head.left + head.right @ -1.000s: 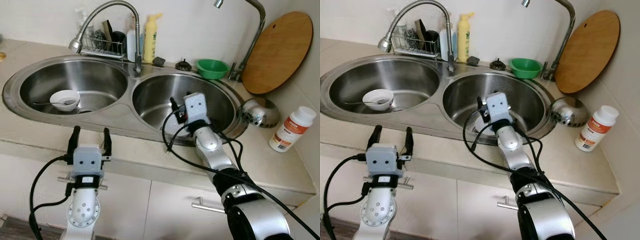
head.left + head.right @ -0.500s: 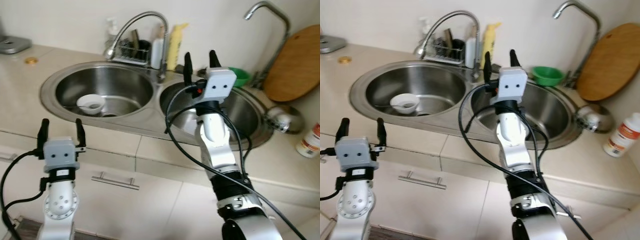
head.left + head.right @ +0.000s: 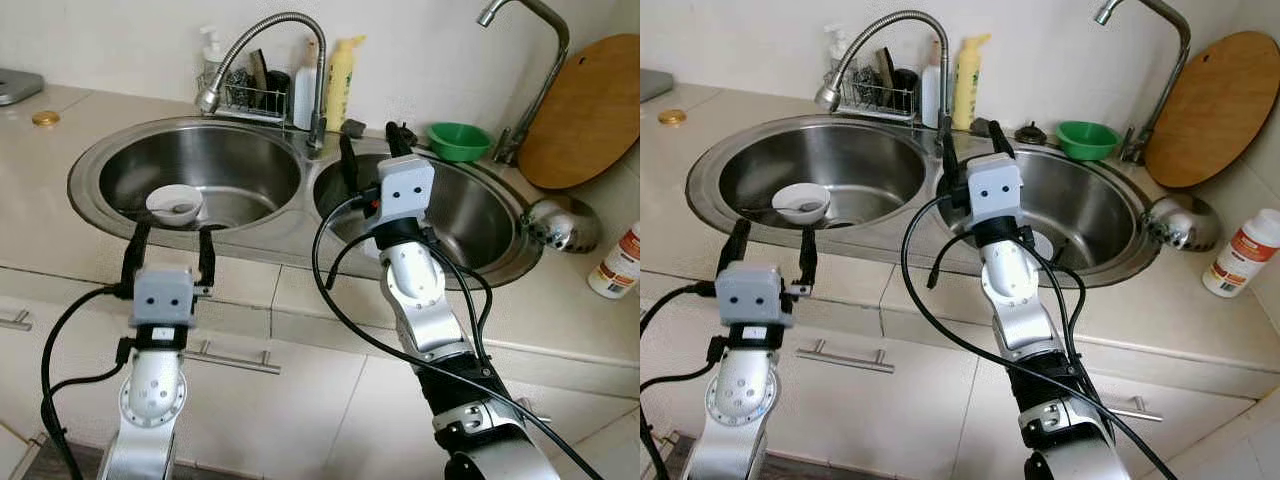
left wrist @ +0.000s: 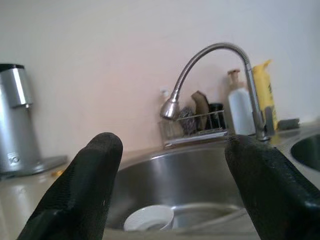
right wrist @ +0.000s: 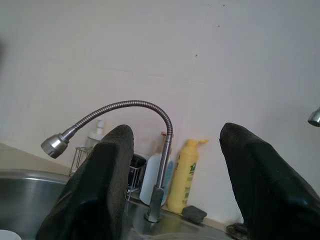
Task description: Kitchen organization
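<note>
**Grippers raised and empty at the double sink**

Bowl (image 3: 174, 204) sits in the left basin (image 3: 250, 170) with a spoon (image 3: 768, 208) across it. Left gripper (image 3: 167, 254) hovers in front of the counter edge just before that basin, fingers spread, grasping nothing. Right gripper (image 3: 372, 150) is held up over the near rim of the right basin (image 3: 480, 215), fingers apart and empty, pointing toward the faucet (image 5: 125, 107) and yellow bottle (image 5: 186, 175). Green bowl (image 3: 459, 140) rests behind the right basin, cutting board (image 3: 585, 110) leans against the wall.
</note>
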